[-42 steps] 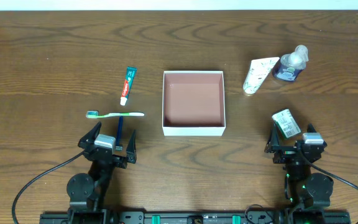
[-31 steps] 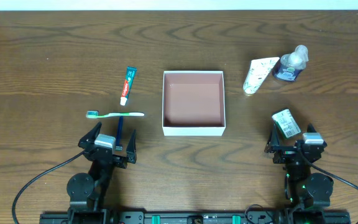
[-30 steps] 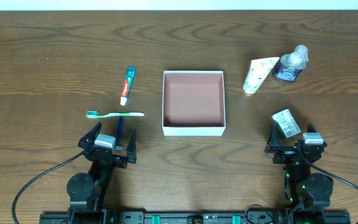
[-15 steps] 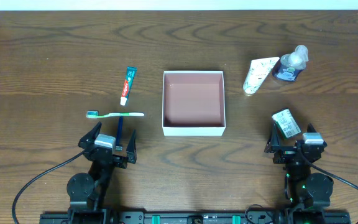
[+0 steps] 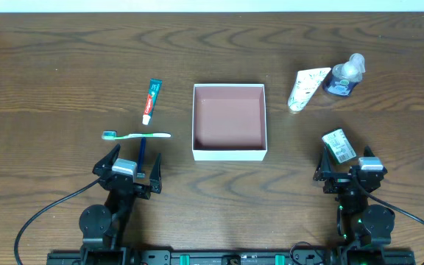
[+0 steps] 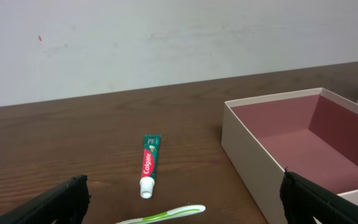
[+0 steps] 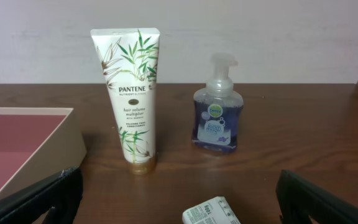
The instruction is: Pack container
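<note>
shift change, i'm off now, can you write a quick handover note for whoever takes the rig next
Grippers: the left gripper is open and empty at the near edge, with the toothbrush and a blue stick-like item just in front of it. The right gripper is open and empty, next to a small white-and-green packet.
Things: the container sits mid-table, empty. The toothpaste is to its left; the Pantene tube and soap pump bottle are far right.
Done: nothing packed.
Left: all six items.

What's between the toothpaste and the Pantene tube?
Only the container, empty; the overhead view shows it.
</note>
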Available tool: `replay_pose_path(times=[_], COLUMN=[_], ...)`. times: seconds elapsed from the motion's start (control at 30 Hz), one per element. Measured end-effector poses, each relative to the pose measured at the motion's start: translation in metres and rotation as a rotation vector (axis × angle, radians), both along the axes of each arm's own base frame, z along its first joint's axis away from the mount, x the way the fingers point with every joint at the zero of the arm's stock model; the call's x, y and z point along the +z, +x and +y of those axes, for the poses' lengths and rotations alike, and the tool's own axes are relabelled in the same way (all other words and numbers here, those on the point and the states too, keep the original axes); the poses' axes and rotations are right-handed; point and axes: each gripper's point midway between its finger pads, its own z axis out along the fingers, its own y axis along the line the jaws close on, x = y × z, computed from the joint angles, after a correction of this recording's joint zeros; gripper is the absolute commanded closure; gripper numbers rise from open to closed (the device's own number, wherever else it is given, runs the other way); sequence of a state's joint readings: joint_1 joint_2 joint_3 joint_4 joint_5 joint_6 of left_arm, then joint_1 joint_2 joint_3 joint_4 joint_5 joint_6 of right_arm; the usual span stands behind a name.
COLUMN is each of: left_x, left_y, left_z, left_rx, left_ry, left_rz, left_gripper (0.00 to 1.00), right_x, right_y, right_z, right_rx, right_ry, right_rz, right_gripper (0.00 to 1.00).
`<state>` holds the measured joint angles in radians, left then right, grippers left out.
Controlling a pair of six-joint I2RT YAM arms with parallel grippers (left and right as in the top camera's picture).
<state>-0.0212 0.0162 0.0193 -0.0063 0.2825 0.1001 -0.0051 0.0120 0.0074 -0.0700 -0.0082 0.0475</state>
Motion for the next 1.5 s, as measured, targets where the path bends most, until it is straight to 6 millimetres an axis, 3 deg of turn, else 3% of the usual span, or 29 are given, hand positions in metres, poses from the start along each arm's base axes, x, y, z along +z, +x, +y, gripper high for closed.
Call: replay_pose_path(times=[1.03,1.13,1.37,1.5], left_x=[0.0,0.0,0.0,0.0], left_y=[0.0,0.0,0.0,0.0], left_z=[0.0,0.0,0.0,0.0], left_rx=[0.0,0.0,0.0,0.0], left_ry=[0.0,0.0,0.0,0.0], left_rz=[0.0,0.0,0.0,0.0], left_gripper=[0.02,0.02,0.02,0.02], right_x=[0.0,0.008,0.03,0.032], right_y=[0.0,0.001,-0.007,-0.014], right_z=[0.0,0.002,0.048,0.066], right_rx=[0.0,0.009,0.283,0.397], right_ry=[0.0,0.002,0.012,0.019], right_rz=[0.0,-0.034,-0.121,-0.079], right_gripper=[0.01,0.01,0.01,0.01])
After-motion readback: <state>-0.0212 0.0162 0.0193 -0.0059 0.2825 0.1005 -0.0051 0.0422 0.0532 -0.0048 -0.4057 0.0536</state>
